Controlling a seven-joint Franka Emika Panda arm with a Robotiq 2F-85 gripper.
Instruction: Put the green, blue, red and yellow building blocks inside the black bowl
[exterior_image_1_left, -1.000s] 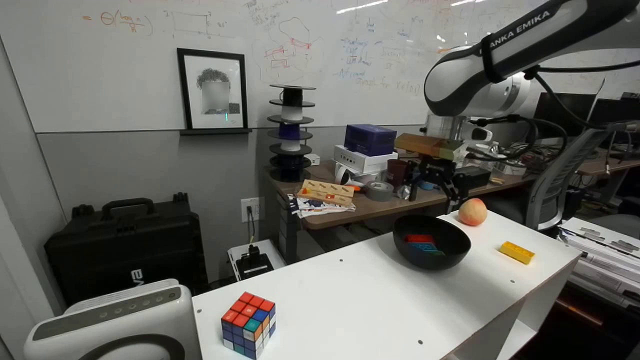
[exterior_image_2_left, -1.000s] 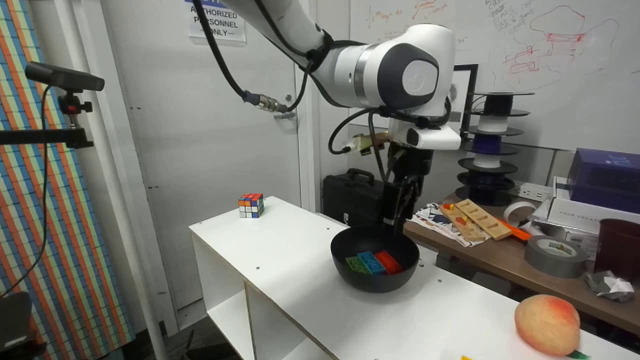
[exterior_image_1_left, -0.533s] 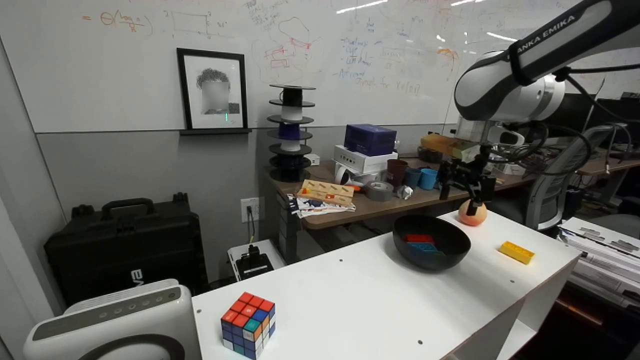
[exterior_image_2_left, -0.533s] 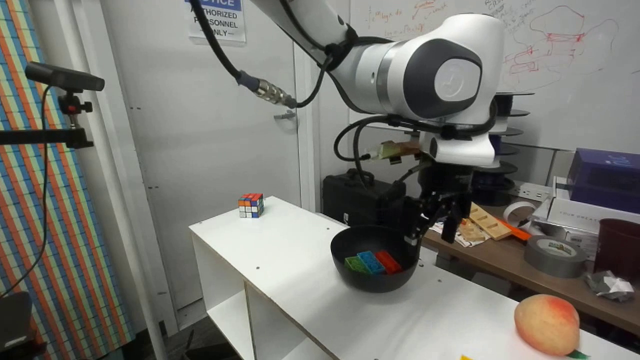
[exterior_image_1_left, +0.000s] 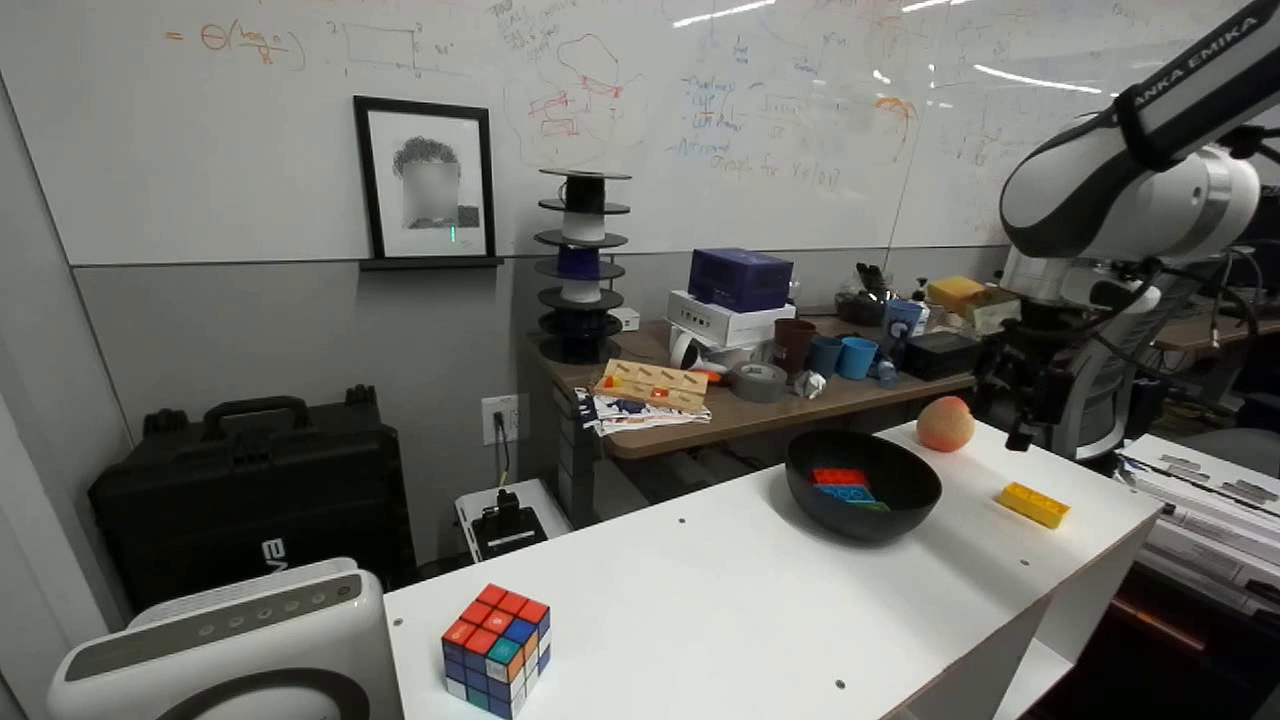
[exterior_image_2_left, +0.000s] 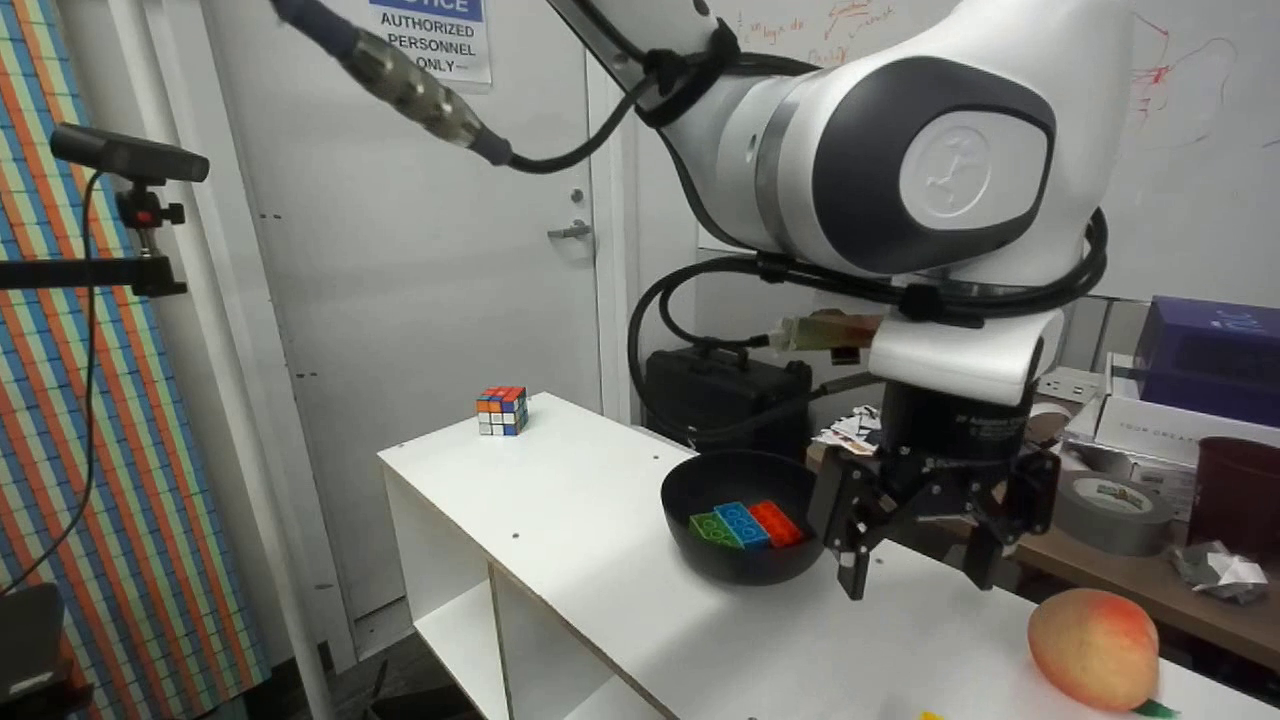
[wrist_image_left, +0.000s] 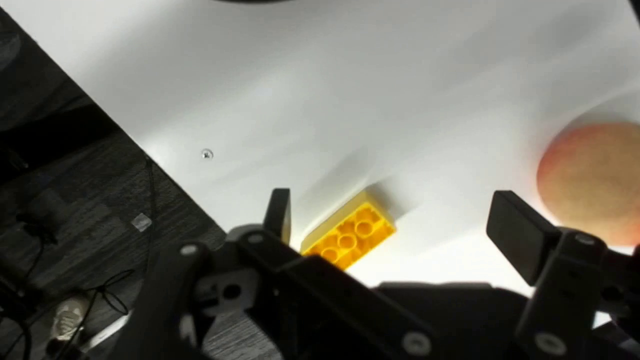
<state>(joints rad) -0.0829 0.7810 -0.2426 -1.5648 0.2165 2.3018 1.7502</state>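
The yellow block (exterior_image_1_left: 1034, 505) lies alone on the white tabletop. In the wrist view the yellow block (wrist_image_left: 350, 232) shows its hollow side up, partly hidden by a finger linkage; only a sliver (exterior_image_2_left: 931, 716) shows in an exterior view. The black bowl (exterior_image_2_left: 745, 565) holds the green block (exterior_image_2_left: 714, 530), the blue block (exterior_image_2_left: 742, 525) and the red block (exterior_image_2_left: 776, 524), side by side. My gripper (exterior_image_2_left: 918, 575) is open and empty, above the tabletop between bowl and peach. In the wrist view the gripper (wrist_image_left: 395, 220) has its fingers wide apart, with the yellow block below, nearer the left finger.
A peach-like fruit (exterior_image_1_left: 945, 424) sits near the yellow block, and beyond the right finger in the wrist view (wrist_image_left: 592, 180). A multicoloured puzzle cube (exterior_image_1_left: 497, 650) stands at the far end. The tabletop's edge drops to the floor (wrist_image_left: 75, 175) at left in the wrist view.
The arm has moved from above the bowl's far side toward the yellow block and the peach. The gripper has turned, and its fingers show spread. The blocks and bowl have stayed put.
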